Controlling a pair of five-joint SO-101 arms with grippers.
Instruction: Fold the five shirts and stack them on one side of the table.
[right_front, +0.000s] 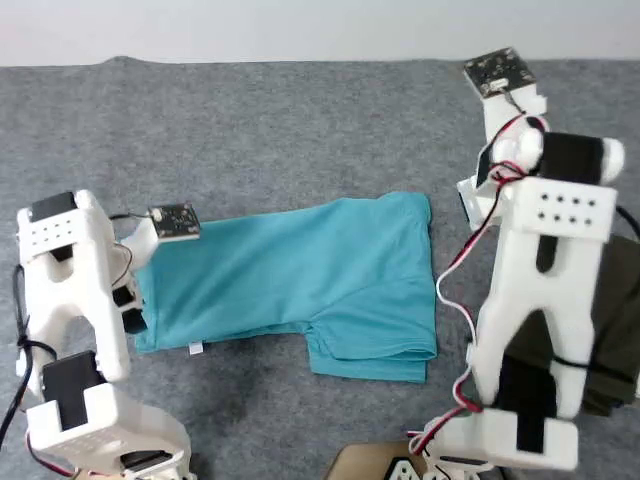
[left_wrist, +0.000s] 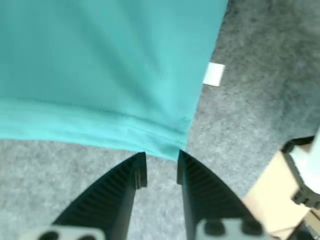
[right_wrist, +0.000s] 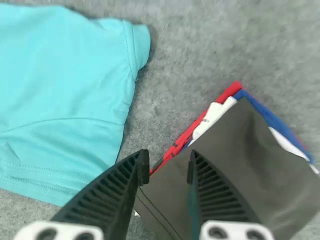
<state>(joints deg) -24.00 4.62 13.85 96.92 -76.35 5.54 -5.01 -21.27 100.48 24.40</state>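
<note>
Teal shirt (right_front: 300, 265) — beside dark-topped stack (right_wrist: 240, 160)

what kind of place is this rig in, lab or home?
Likely a robot test bench, not a home: gray-covered table, white left arm and right arm with bare wiring, a teal shirt laid out.

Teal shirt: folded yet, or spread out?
Partly folded. The teal shirt lies flat and wide across the table, a sleeve sticking out; how many layers, cannot tell.
</note>
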